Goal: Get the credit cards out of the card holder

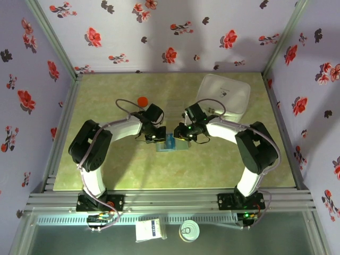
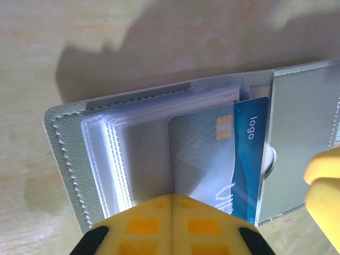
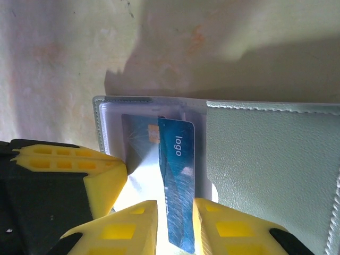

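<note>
**Two-arm extraction of a card.** The green counter [image 1: 133, 175] carried the work. A white box [image 1: 226, 95] stood well beyond the right tool, clear of the action. Both arms reached inward so that their tools met over the holder [image 1: 171, 143]. It lay opened flat between them, just ahead of each tip.

The left tool [image 2: 172, 212] was closed, pads together at the near edge of the holder's clear sleeves [image 2: 133, 154]. Whether a sleeve was nipped between the pads could not be told. Judged from its position, this tool served to steady the holder so that the other arm's pull would not drag it along.

The right tool [image 3: 175, 226] was closing on a teal-blue card [image 3: 178, 159], a finger on either side. The card appeared tilted up and partly out of its slot beside the centre fold. Gripping it near the free end would leave the rest of its length free to slide out.

The holder's plain grey-green panel [image 3: 271, 170] lay to the right of this tool, and the left tool's yellow finger lay to its left. The card's paler part [image 2: 199, 154] sat behind plastic just beyond the left tool's tips, not yet drawn. The task was judged to be mid-extraction, with at least that card left in the holder.
</note>
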